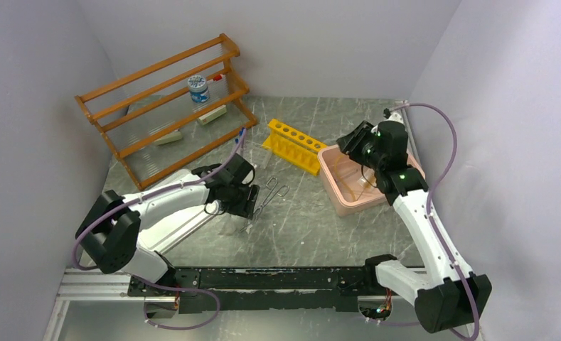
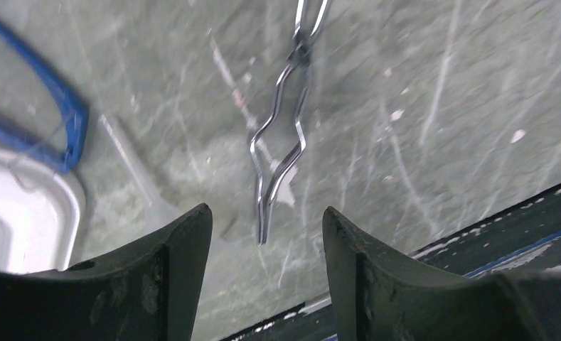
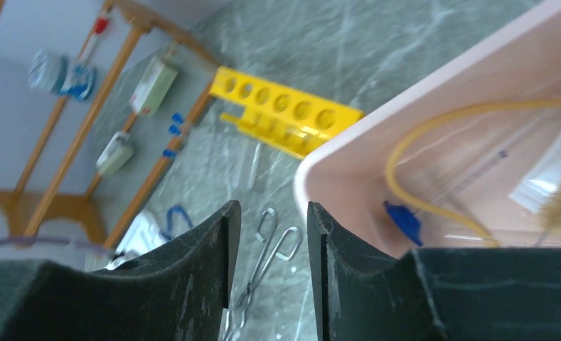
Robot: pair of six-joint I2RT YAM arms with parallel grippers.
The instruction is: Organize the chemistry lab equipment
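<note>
Right pincer (image 3: 271, 210) jaws apart, empty; tan hose (image 3: 405, 135) inside pink tub (image 3: 334, 192)

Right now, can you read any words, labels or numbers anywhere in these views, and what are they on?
None can be read.
The jar on the wooden rack: blue and white pattern, too small to read.
The pale packets on the rack: too blurred.

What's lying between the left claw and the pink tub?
The metal tongs, flat on the table by the left gripper, then nothing to the pink tub; the top view shows it.
</note>
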